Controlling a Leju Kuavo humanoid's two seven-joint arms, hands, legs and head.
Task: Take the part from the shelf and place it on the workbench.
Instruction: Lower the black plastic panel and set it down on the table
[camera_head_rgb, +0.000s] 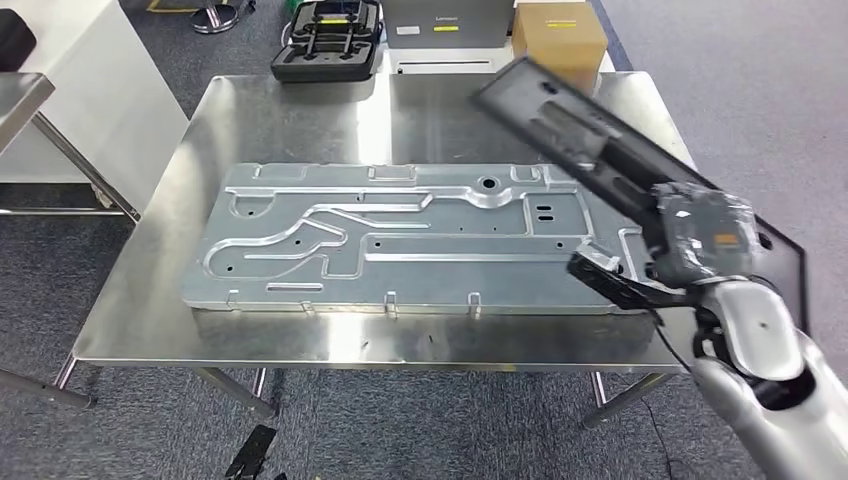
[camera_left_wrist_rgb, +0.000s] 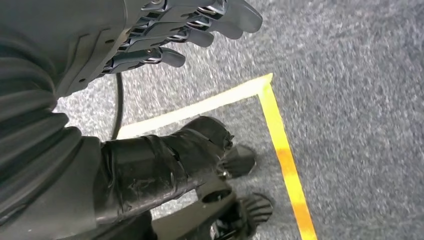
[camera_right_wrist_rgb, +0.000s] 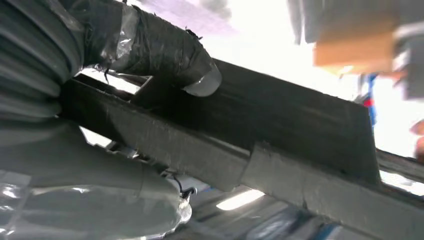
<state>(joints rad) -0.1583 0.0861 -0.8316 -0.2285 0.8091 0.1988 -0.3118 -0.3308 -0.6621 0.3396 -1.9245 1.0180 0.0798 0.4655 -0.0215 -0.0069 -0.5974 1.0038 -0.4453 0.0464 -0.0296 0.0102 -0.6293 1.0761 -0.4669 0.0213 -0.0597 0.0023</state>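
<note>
My right hand (camera_head_rgb: 690, 240) grips a long black flat part (camera_head_rgb: 590, 140) near its lower end and holds it tilted in the air over the right side of the steel workbench (camera_head_rgb: 140, 310). Up close in the right wrist view, the thumb (camera_right_wrist_rgb: 165, 50) presses on the dark part (camera_right_wrist_rgb: 300, 130). The part's far end reaches toward the table's back edge. My left hand (camera_left_wrist_rgb: 190, 25) hangs over grey carpet, fingers slightly curled with nothing in them.
A large stamped silver metal panel (camera_head_rgb: 400, 240) lies across the middle of the workbench. Behind the table stand a black moulded tray (camera_head_rgb: 330, 40), a grey box (camera_head_rgb: 450, 25) and a cardboard box (camera_head_rgb: 560, 35). A white cabinet (camera_head_rgb: 90, 90) stands at the left. Yellow floor tape (camera_left_wrist_rgb: 285, 150) marks the carpet.
</note>
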